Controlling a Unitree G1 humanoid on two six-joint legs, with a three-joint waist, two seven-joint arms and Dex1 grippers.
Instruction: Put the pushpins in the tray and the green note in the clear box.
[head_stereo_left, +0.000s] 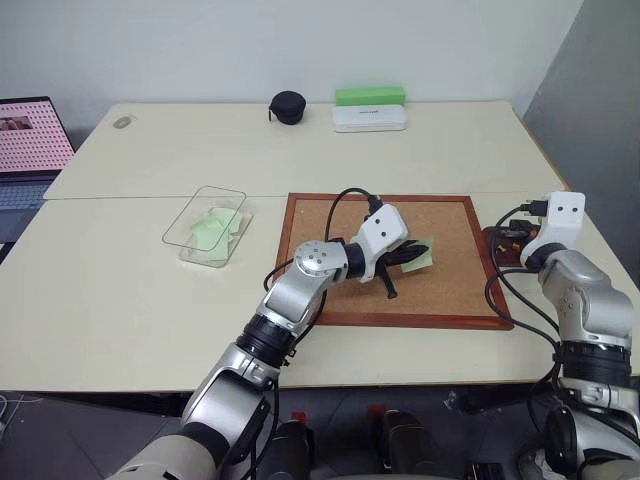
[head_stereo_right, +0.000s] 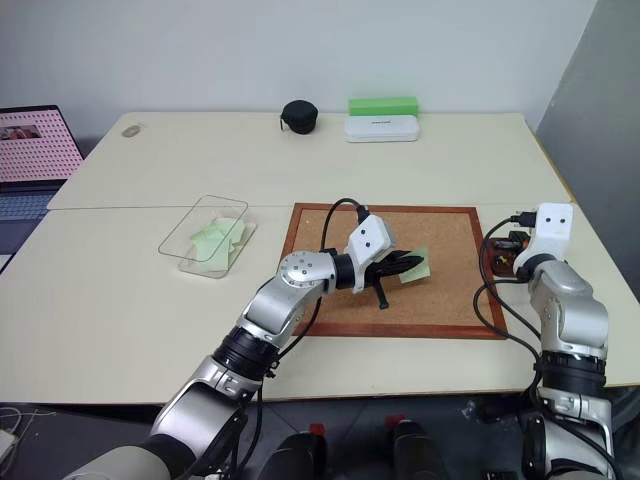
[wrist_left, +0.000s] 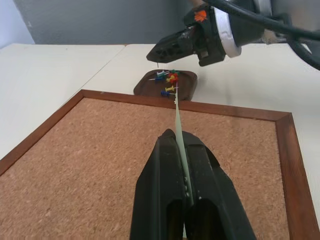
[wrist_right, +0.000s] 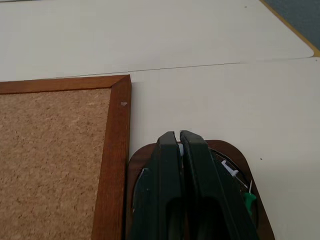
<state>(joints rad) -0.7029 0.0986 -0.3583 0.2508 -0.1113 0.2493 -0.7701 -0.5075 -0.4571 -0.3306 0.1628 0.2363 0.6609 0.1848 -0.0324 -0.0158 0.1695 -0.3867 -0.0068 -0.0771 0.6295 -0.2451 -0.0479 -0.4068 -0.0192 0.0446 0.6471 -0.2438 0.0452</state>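
Green note (wrist_left: 178, 131) stands edge-up, pointing from left pincer (wrist_left: 181, 141) toward tray (wrist_left: 145, 85).

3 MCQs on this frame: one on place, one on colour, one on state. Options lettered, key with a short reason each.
1. Where does the tray sit?
A. On the corkboard
B. On the table beside the corkboard's right edge
C. Inside the clear box

2. What colour is the oblong box at the table's far edge, behind the white case?
A. Green
B. Red
C. Blue

3. What is the left gripper doing?
A. Open above the board
B. Shut on nothing
C. Shut on the green note

Key: 1 B, the tray rests off the frame of the corkboard; 2 A, bright green; 3 C, the green note sticks out from between its fingers.
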